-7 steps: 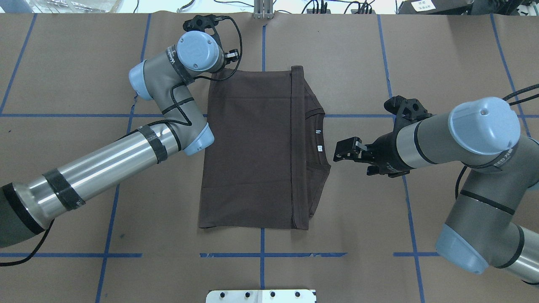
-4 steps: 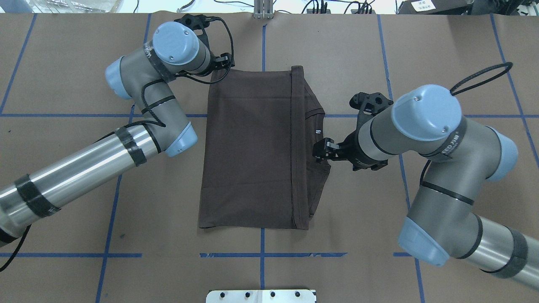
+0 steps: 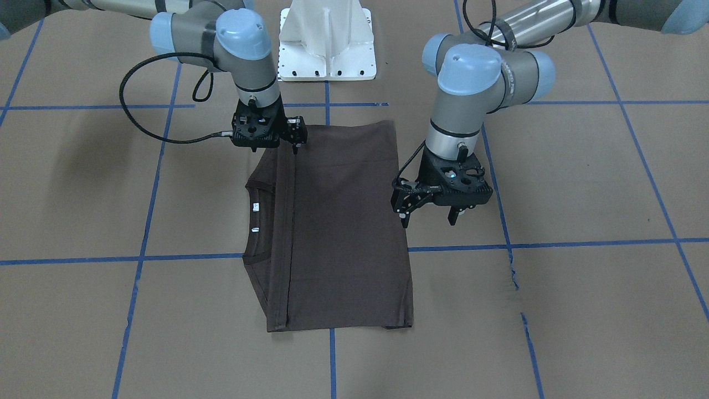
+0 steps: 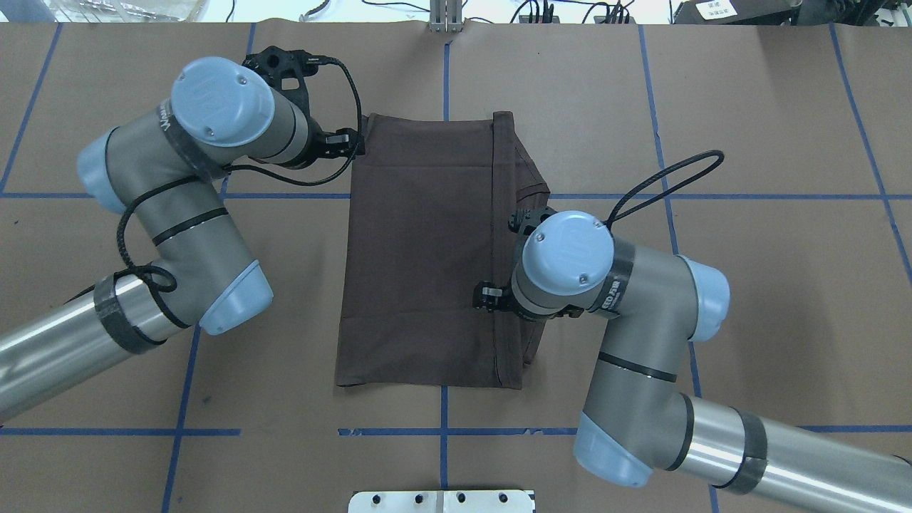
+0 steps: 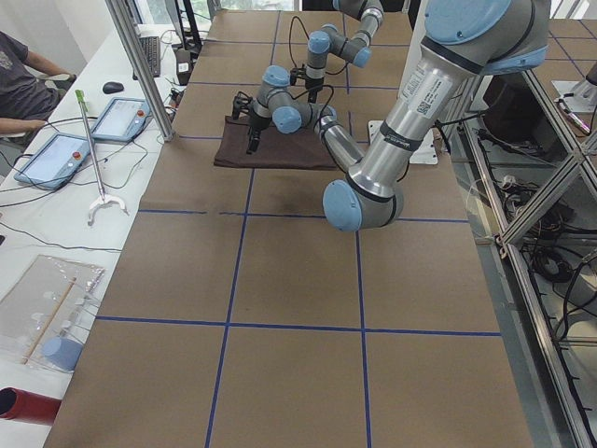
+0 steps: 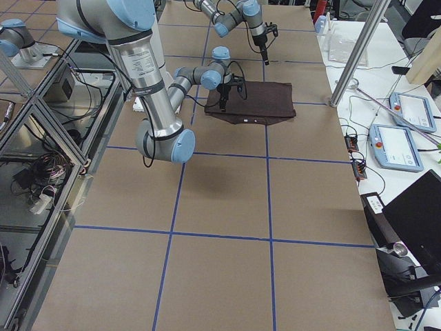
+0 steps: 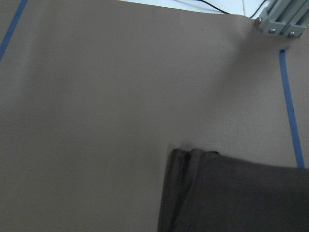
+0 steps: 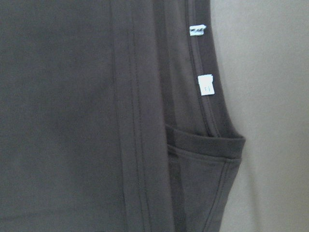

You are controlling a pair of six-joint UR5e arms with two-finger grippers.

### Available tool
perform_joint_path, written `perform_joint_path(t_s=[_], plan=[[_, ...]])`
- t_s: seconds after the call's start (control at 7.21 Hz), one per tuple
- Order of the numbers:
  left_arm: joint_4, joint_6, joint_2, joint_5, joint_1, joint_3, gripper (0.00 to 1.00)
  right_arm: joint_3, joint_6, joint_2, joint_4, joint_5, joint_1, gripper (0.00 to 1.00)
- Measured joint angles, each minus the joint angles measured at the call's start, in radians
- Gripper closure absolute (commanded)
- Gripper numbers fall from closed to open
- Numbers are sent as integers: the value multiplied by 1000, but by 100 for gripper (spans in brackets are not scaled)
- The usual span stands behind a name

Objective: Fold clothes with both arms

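Observation:
The clothes are one dark brown T-shirt (image 4: 420, 249) lying folded into a flat rectangle on the brown table paper. Its collar (image 3: 256, 216), with two small white labels (image 8: 205, 84), points toward my right side. My left gripper (image 3: 427, 220) hangs open well above the shirt's left edge, fingers pointing down. In the left wrist view, the shirt's far left corner (image 7: 193, 159) lies below the camera. My right gripper (image 3: 268, 145) hovers over the collar side near the shirt's near edge, holds nothing and looks open. In the overhead view its wrist (image 4: 566, 249) hides most of it.
The white bolted pedestal (image 3: 327, 44) stands just behind the shirt's near edge. Blue tape lines (image 4: 442, 431) grid the paper. At the far side are an aluminium post (image 5: 140, 65), tablets (image 5: 51, 154) and a seated person (image 5: 19, 75).
My right arm has swung in from the right, and its gripper now hangs over the shirt's collar side. My left arm has pulled back to the left, its gripper staying near the shirt's far left corner.

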Motion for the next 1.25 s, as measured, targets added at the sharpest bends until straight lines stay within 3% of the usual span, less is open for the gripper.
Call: perform_joint_path(t_s=[0.28,1.25], plan=[[24,-1,32,1,14,-59,0,-44,0,29,-33,-13,-44,0],[28,-9,39,0,16,-68,0,-57,-47,25,-105,-6,-64,0]])
